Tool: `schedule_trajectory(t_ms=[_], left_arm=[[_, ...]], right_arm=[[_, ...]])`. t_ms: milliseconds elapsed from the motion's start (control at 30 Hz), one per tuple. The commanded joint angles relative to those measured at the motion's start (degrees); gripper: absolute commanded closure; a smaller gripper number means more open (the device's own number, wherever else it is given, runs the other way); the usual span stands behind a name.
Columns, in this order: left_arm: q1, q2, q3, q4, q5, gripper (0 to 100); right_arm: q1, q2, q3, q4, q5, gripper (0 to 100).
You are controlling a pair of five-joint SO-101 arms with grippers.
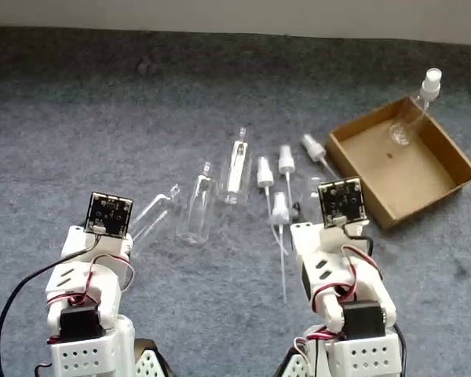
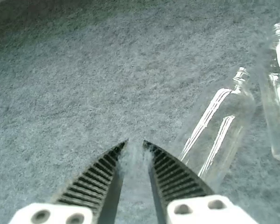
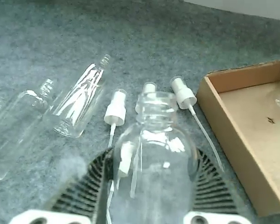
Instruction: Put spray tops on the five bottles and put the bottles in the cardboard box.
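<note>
Cardboard box [image 1: 416, 173], upper right, is loaded w/ one capped bottle [image 1: 412, 118]. Three bare bottles [image 1: 196, 208] & four spray tops [image 1: 286, 161] are left lying on grey surface, centre. Fourth bare bottle [image 3: 154, 149] is pinched by right fingers [image 3: 79, 196]; left fingers [image 2: 98, 177] are shut, empty.

Held bottle [image 3: 151, 149] base cut off at frame edge, cardboard box [image 3: 231, 140] partly cropped
</note>
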Motion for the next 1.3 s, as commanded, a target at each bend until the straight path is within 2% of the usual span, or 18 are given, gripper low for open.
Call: schedule_trajectory(t_ms=[0,167,500,600,800,933,1133,1267], left_arm=[[-1.5,-0.5,-1.2,0.0,-2.0,99],[-1.2,-0.1,-5.1,0.4,-2.6,99],[-1.1,0.0,-10.4,0.4,-11.5,99],[-1.1,0.1,-11.6,0.7,-12.9,99],[2.3,0.1,-19.4,8.4,-13.8,99],[4.6,0.8,-24.9,12.4,-13.8,99],[8.3,15.1,-32.8,13.4,-13.8,99],[13.1,25.5,-38.5,13.7,-13.8,99]], right_arm=[[-0.4,-4.4,1.0,0.0,-0.9,86.5],[-0.3,-9.0,5.8,0.0,-1.1,86.5],[0.0,-16.0,10.5,-0.9,-1.2,86.5],[3.6,-16.0,10.8,-4.3,-1.3,86.5],[9.7,-16.0,10.4,-5.8,-8.2,86.5],[11.7,-16.0,10.3,-5.6,-8.2,86.5],[16.6,-16.0,10.3,-5.8,-8.4,86.5],[17.2,-16.0,10.5,-5.8,-8.4,86.5]])
